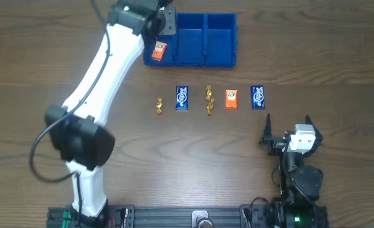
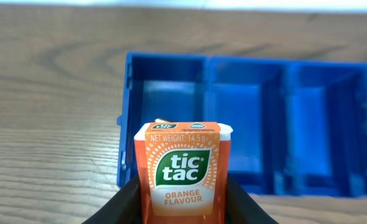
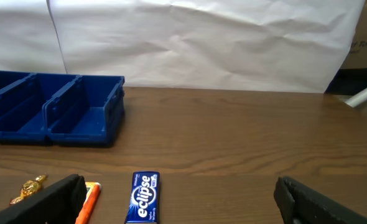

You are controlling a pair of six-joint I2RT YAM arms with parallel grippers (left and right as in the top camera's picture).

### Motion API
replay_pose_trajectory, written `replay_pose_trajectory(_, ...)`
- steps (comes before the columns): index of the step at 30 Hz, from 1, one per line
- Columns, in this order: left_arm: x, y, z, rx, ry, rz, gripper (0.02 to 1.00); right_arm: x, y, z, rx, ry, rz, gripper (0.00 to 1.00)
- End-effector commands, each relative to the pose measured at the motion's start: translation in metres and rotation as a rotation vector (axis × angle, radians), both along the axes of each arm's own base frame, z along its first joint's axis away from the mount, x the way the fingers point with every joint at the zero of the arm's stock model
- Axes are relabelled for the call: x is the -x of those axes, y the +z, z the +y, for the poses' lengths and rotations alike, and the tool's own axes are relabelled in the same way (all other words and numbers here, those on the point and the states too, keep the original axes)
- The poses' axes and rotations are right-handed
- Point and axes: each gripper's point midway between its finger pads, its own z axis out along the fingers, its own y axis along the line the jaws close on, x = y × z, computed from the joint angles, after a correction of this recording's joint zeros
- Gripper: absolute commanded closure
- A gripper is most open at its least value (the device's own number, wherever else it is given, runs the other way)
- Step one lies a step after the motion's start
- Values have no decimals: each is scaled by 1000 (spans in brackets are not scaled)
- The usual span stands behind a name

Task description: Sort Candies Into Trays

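Orange box (image 2: 183,177) held over the tray (image 1: 232,38).
Clamped upright between the closed fingers of the left gripper (image 1: 158,50), above the tray's left end compartment, with the tray's long axis crosswise to the approach. Well apart near its base, spread wide and empty: the right gripper (image 1: 287,126).

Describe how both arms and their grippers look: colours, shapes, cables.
The left arm has long white tubular links joined by bulky black joints, with a black cable looping out beside its lower joint. The right arm is mostly rounded black joints, topped by a white block at the wrist. Both carry flat matte black jaws, wedge-shaped in the wrist views.
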Motion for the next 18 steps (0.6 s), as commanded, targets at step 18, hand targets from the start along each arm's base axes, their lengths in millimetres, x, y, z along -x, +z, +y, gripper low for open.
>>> replay_pose_trajectory(18, -36, -83, 17, 5, -16, 98, 704, 0, -1, -1, 14, -2, 2, 1)
